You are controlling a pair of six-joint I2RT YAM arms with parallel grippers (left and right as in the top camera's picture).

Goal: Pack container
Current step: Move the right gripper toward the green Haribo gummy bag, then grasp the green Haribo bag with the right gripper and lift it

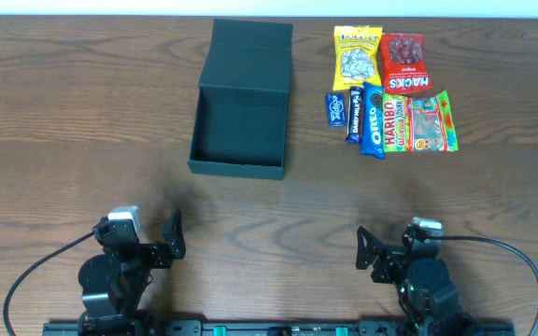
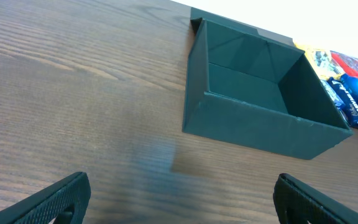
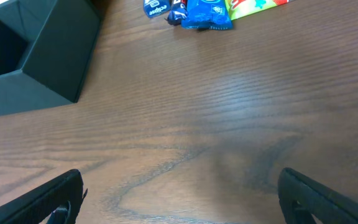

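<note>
The dark teal-green container stands open and empty on the wooden table, its flap lid folded back at the far side. It also shows in the left wrist view and the right wrist view. Snack packets lie to its right: a yellow packet, a red Hacks packet, an Oreo pack, a Haribo bag and small blue bars. My left gripper is open and empty near the front edge. My right gripper is open and empty near the front edge.
Bare wooden table lies between both grippers and the container. A cable curves from each gripper's wrist outward and down to the front edge.
</note>
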